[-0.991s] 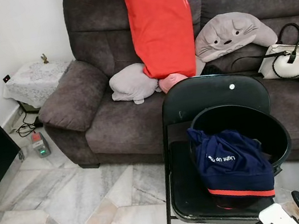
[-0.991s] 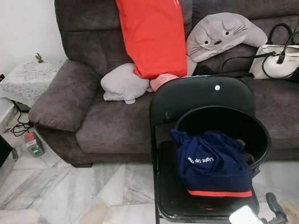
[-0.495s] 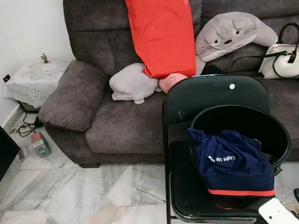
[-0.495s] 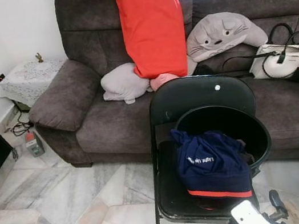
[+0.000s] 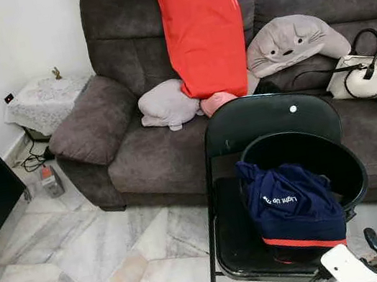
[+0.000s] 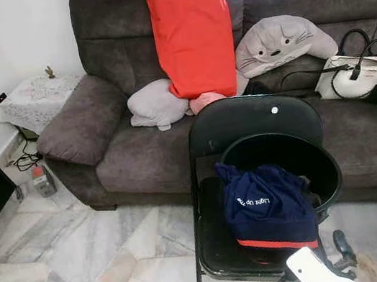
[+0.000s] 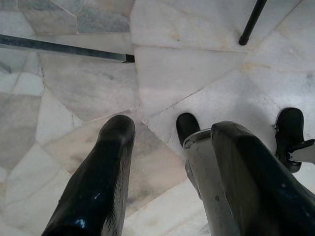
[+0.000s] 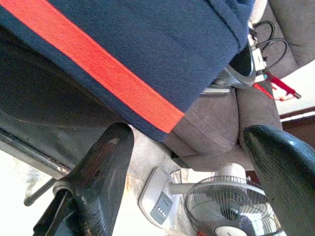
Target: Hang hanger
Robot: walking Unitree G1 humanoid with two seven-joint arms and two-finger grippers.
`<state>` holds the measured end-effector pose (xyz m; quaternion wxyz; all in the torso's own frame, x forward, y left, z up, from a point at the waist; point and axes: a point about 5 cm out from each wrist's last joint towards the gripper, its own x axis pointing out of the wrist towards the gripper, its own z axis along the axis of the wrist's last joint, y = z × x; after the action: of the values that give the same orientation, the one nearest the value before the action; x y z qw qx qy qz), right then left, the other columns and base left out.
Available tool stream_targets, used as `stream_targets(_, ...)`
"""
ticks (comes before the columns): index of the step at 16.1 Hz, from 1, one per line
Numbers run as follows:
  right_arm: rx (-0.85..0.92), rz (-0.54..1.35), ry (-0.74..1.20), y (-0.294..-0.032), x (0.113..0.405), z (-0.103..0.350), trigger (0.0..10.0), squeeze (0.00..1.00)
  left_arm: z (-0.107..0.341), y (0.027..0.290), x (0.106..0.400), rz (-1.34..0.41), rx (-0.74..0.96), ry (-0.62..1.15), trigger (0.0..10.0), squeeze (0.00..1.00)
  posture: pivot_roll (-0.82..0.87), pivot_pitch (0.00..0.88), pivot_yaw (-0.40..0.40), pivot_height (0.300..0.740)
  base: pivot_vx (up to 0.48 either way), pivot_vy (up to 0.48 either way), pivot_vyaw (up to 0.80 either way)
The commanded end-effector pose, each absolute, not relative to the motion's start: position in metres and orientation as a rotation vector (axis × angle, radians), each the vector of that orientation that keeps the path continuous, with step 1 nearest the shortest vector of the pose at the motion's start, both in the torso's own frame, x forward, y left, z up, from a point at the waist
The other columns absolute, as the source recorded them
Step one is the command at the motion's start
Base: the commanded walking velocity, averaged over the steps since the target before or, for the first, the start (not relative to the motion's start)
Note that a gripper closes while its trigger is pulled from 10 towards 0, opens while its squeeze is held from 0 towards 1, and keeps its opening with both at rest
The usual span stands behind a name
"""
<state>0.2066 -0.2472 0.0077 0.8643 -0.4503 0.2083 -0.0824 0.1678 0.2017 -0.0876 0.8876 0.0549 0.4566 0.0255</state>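
Beside the chair (image 5: 237, 249), the right gripper (image 8: 187, 172) gapes toward the navy shirt (image 5: 291, 207); its wrist view adds a fan (image 8: 231, 216). Left gripper (image 7: 172, 167) gapes above marble floor (image 7: 187, 64).

I can read one piece of writing: white letters "Light Up" followed by a third short word I cannot make out, printed on the navy-blue garment with a red stripe (image 5: 291, 207) that hangs over the rim of the black round plastic basket (image 5: 338, 158) on the black folding chair (image 5: 239, 241). The letters run slanted and upside down from my head cameras. I find nothing else legible.
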Motion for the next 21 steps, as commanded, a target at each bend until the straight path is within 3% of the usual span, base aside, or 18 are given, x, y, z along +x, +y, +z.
stream_targets(1,-0.958,-0.159,0.43,-0.246,0.207,0.007,10.0,0.0,-0.09,0.202,0.162,0.063,0.114,0.974,10.0,0.0,-0.09,0.058,0.004,0.74,0.0,0.0,0.0)
stream_targets(16,-1.011,-0.216,0.291,-0.249,0.193,0.019,10.0,0.0,-0.09,0.203,0.163,0.072,0.134,0.968,10.0,0.0,-0.1,0.052,0.006,0.74,0.0,0.0,0.0)
stream_targets(21,-0.993,-0.177,0.389,-0.251,0.186,0.006,10.0,0.0,-0.09,0.202,0.163,0.065,0.129,0.973,10.0,0.0,-0.1,0.048,0.005,0.74,0.0,0.0,0.0)
